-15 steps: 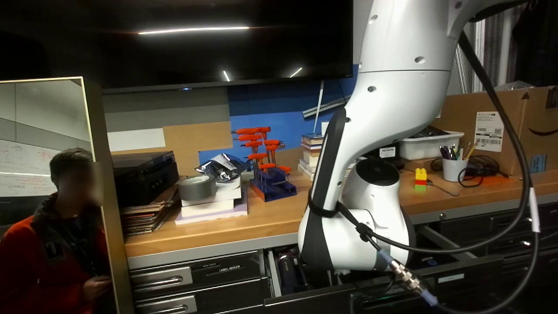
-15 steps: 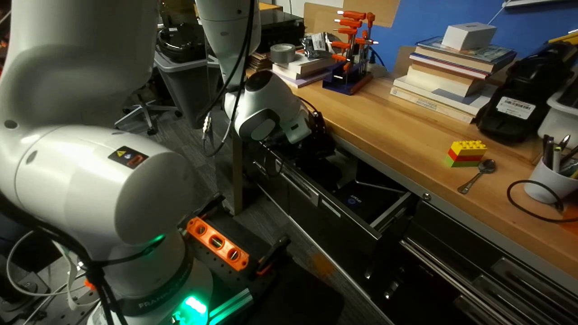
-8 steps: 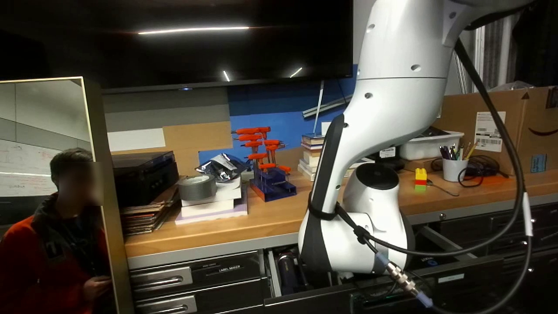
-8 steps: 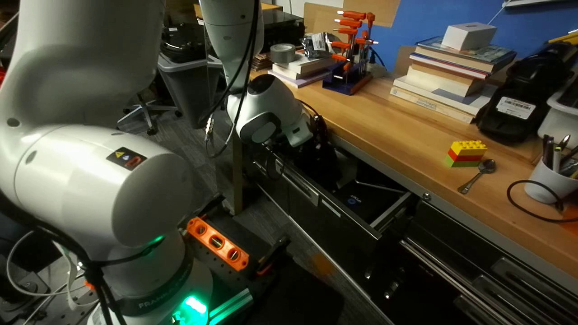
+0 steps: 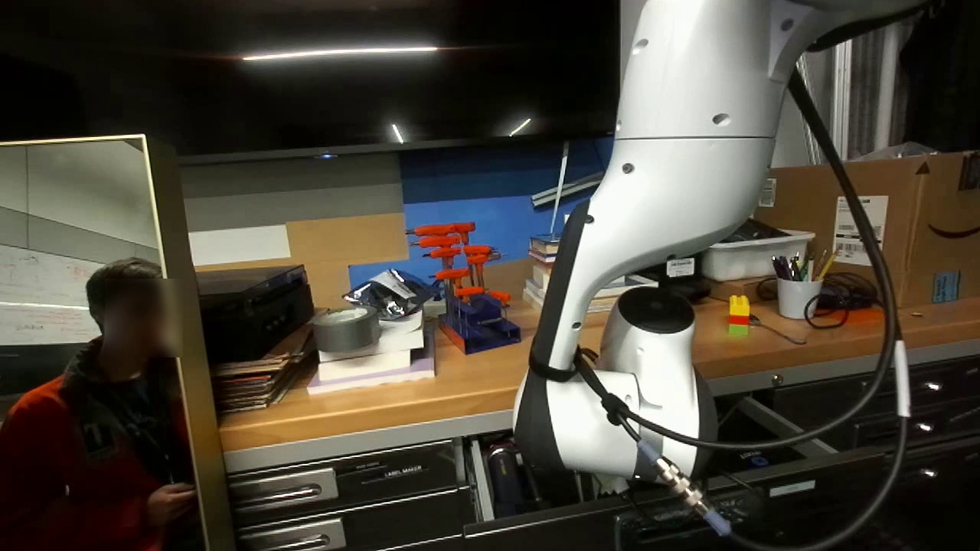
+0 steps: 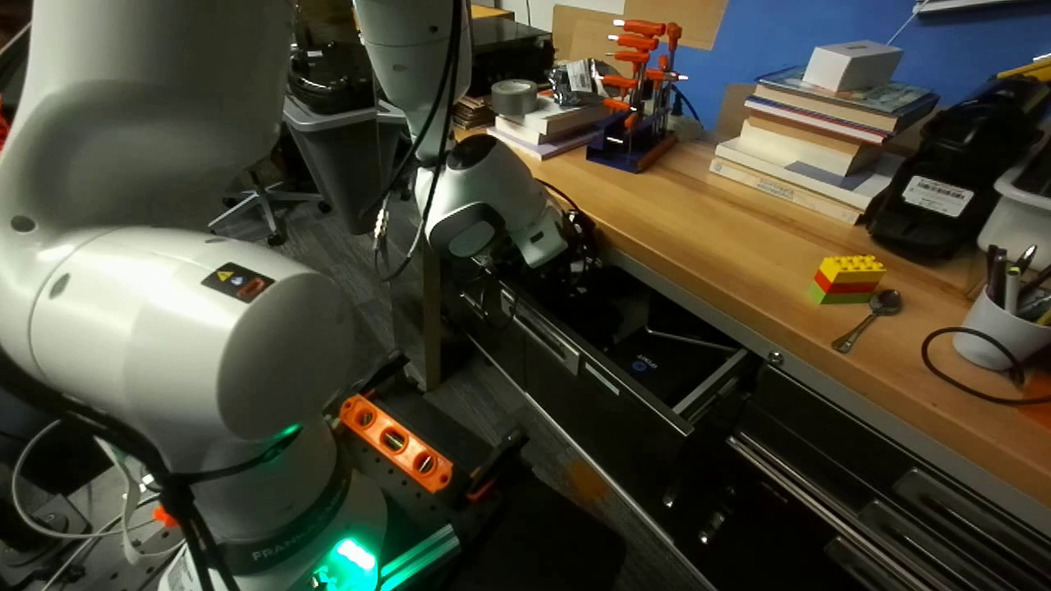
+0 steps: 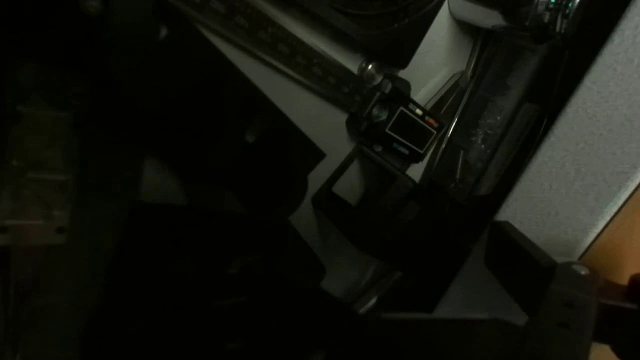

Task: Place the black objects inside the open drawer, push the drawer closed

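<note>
The drawer (image 6: 612,410) is pulled out below the desk, and both exterior views show my wrist lowered into it. In the dim wrist view my gripper (image 7: 406,255) is open, its jaws far apart; the right finger (image 7: 520,267) shows clearly, the left one is almost lost in shadow. Beneath the gap lies a black frame-like object (image 7: 382,227), with nothing visibly gripped. Just beyond is a black digital caliper (image 7: 410,131). A black box with a blue logo (image 6: 657,361) rests in the drawer. A dark cylinder (image 5: 503,478) lies at its side in an exterior view.
The wooden desk edge (image 6: 681,234) runs close behind my wrist. On the desk are a hex-key rack (image 6: 636,144), stacked books (image 6: 809,152), toy bricks (image 6: 850,279) and a spoon (image 6: 870,316). Other dark drawers (image 5: 360,478) flank this one. A cable (image 5: 865,398) hangs from my arm.
My arm has sunk slightly, then shifted a little to the left in an exterior view. The drawer and the things on the desk have stayed where they were.
</note>
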Controlling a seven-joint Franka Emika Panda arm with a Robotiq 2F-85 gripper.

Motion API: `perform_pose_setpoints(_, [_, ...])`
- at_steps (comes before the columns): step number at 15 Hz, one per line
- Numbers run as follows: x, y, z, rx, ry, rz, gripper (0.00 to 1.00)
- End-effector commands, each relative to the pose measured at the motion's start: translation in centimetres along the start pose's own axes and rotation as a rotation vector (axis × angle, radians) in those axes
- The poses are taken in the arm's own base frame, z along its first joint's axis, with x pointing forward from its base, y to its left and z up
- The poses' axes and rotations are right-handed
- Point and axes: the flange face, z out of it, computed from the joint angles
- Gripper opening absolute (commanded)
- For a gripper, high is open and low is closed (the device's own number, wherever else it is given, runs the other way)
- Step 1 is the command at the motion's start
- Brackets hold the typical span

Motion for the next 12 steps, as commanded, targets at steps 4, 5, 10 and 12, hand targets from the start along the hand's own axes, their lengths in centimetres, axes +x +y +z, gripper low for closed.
perform_pose_setpoints(4, [0.4,-2.4,-3.6,0.002,0.064,-0.135,1.0])
perform_pose_setpoints(5, [0.3,-2.5,-4.1,0.0,0.074,-0.157,1.0])
perform_pose_setpoints(10, [1.3,1.3,-5.0,-0.139,0.081,-0.236,1.0])
perform_pose_setpoints(12, [1.7,3.8,-5.5,-0.221,0.109,-0.242,1.0])
